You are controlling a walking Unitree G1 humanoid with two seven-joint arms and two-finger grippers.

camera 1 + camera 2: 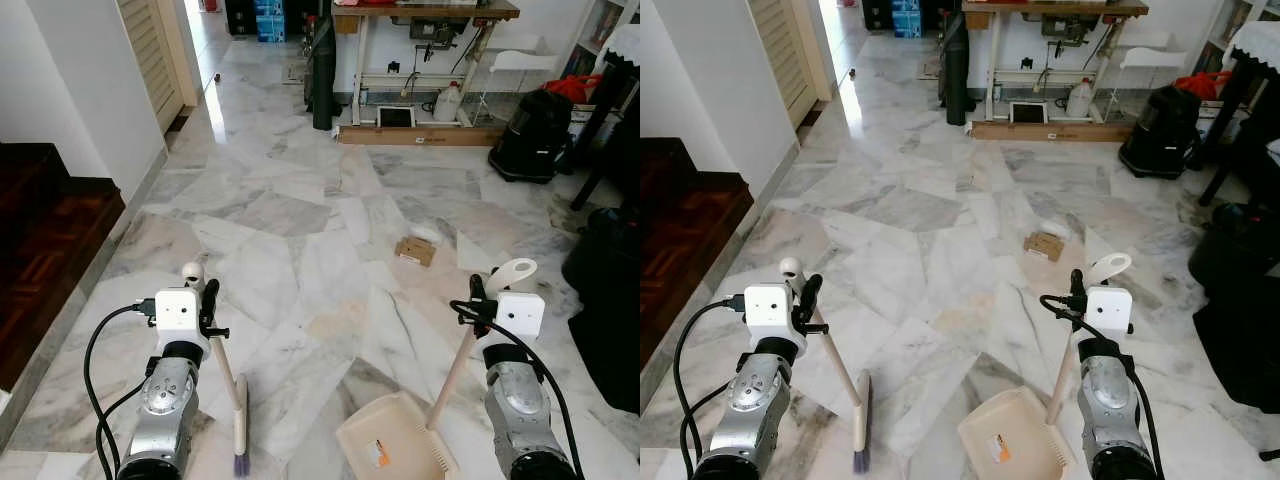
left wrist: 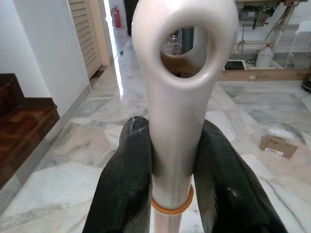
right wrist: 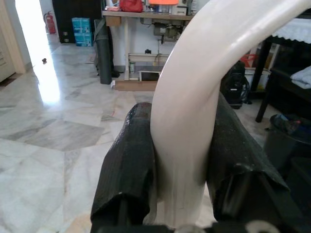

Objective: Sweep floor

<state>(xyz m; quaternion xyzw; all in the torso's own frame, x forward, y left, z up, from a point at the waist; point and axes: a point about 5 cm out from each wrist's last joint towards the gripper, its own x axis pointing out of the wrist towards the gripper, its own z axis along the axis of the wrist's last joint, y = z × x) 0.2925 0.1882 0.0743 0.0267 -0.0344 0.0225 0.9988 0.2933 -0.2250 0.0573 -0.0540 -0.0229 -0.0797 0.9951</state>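
Observation:
My left gripper (image 1: 205,297) is shut on the cream handle of a small broom (image 1: 229,377), whose purple bristles (image 1: 241,462) rest on the marble floor near my feet. In the left wrist view the black fingers (image 2: 127,184) clamp the handle just below its hanging loop. My right gripper (image 1: 482,296) is shut on the handle of a cream dustpan (image 1: 388,437), which sits on the floor to the broom's right. The right wrist view shows the fingers (image 3: 131,165) pressed on both sides of that handle. A small brown cardboard scrap (image 1: 415,250) lies on the floor ahead.
A dark wooden step (image 1: 45,240) and white wall border the left. A sewing table (image 1: 425,60) stands at the back, with a black bag (image 1: 532,140) to its right and a dark rolled object (image 1: 322,75) to its left. Dark furniture (image 1: 610,290) crowds the right edge.

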